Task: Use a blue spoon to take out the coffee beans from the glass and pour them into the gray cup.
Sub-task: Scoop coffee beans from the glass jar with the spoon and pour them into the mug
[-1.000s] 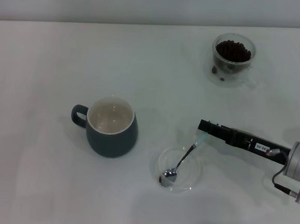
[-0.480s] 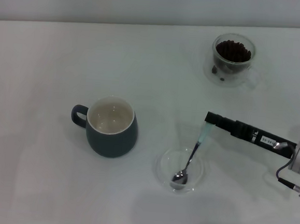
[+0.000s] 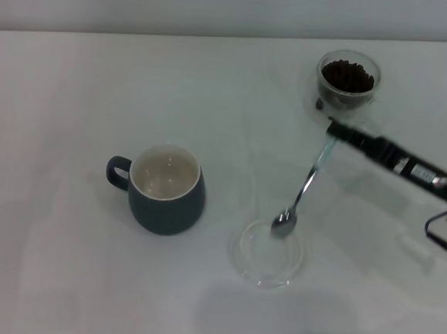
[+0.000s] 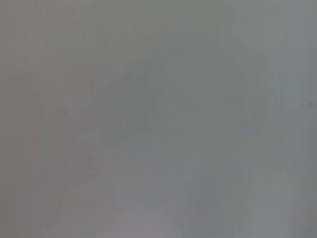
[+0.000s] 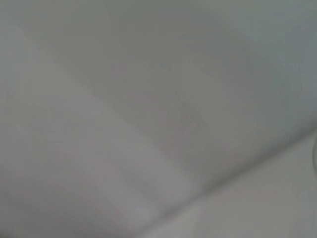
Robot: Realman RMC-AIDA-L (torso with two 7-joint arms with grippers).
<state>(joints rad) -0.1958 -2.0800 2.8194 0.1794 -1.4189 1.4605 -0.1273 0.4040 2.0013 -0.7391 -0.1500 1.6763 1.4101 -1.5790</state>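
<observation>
Head view: right claw (image 3: 333, 132) grips blue spoon (image 3: 306, 186), bowl hanging downward.

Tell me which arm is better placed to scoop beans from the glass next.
Right. Its end effector already holds the spoon by the handle, just in front of the glass of beans. The left arm is not in view.

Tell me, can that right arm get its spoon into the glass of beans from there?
Probably yes. The right gripper holds the blue spoon lifted beside the glass, whose open top shows the coffee beans, with nothing between.
</observation>
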